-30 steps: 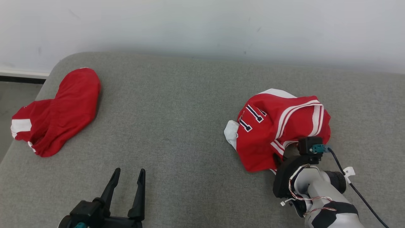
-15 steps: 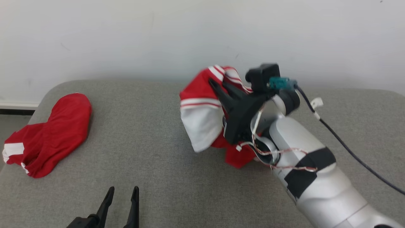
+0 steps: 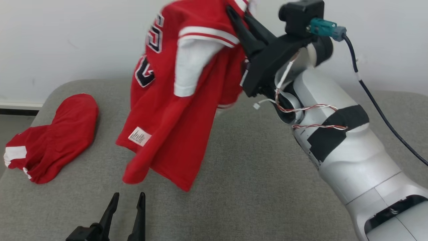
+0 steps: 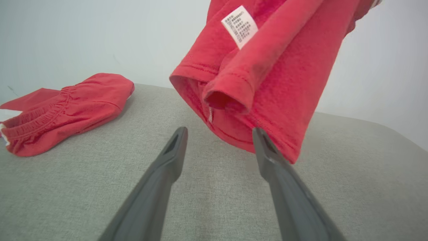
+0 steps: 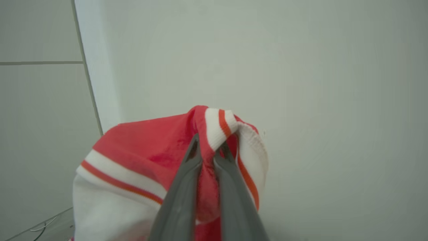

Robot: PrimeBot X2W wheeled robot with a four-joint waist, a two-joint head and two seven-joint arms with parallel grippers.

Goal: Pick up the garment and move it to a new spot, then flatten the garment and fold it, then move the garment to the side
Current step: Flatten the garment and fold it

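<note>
- While my left gripper [image 3: 128,198] hovers low over the grey fabric cushion [image 3: 254,187], its fingers stand spread and empty.
- My right gripper [image 3: 238,15] pinches the red-and-white knit jersey [image 3: 170,110], which hangs above that cushion.
- Crumpled red shorts [image 3: 53,134] lie at the cushion's left end.

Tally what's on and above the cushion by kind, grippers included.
Garments: 2, a red jersey hanging from the right gripper, and red shorts lying on the gray cushion
Grippers: 2, the right one shut on the jersey, the left gripper open and holding nothing
Cushions: 1
Total: 5
</note>
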